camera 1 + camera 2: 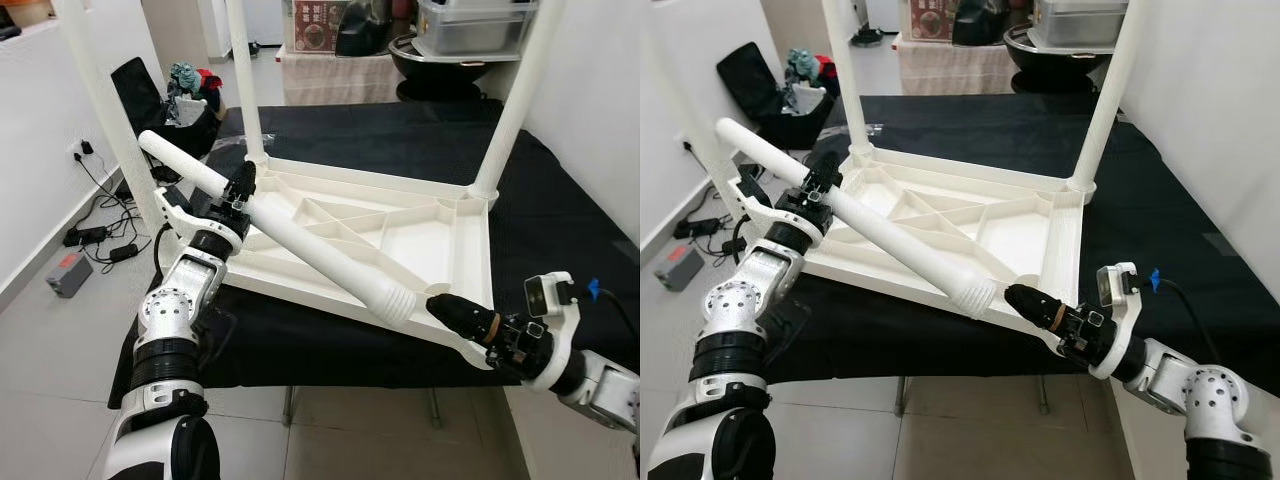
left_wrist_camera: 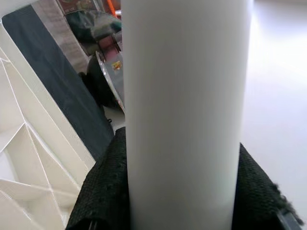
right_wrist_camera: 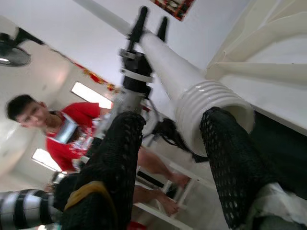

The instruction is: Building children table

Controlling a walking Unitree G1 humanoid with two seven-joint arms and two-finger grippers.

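The loose white table leg (image 1: 300, 238) lies slanted across the upside-down tabletop (image 1: 420, 225), left gripper (image 1: 240, 188) clenched around its upper part. The right gripper (image 1: 1032, 302) sits at the leg's ribbed end by the tabletop's near corner, fingers (image 3: 230, 158) spread apart.

The left arm reaches forward and up, elbow bent, its left gripper (image 1: 240, 189) clamped around the white table leg (image 1: 300, 240) near the upper end, fingers (image 2: 103, 191) pressed on both sides. The right arm comes in low from the right, and the right gripper (image 1: 452, 312) has its fingers (image 3: 230, 158) spread at the leg's ribbed end.
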